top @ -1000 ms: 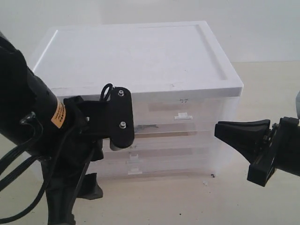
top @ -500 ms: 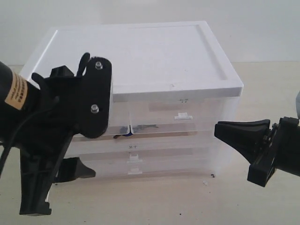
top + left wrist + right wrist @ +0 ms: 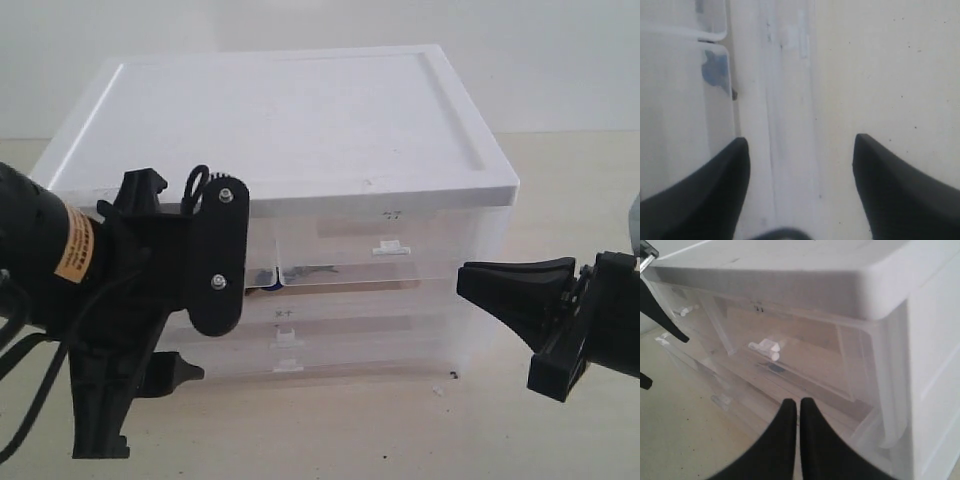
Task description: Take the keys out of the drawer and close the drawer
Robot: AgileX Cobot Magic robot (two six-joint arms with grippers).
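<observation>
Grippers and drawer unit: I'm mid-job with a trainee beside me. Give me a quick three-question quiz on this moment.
1. True or false: the right gripper has its fingers spread wide.
2. What is between the fingers of the left gripper? A) a drawer handle B) nothing C) a cable
3. Fill in: the tag that shows through the translucent wall of the drawer is coloured ____.

Key: 1 false, the fingers are pressed together. 2 B, the gripper is open and empty. 3 blue.
</observation>
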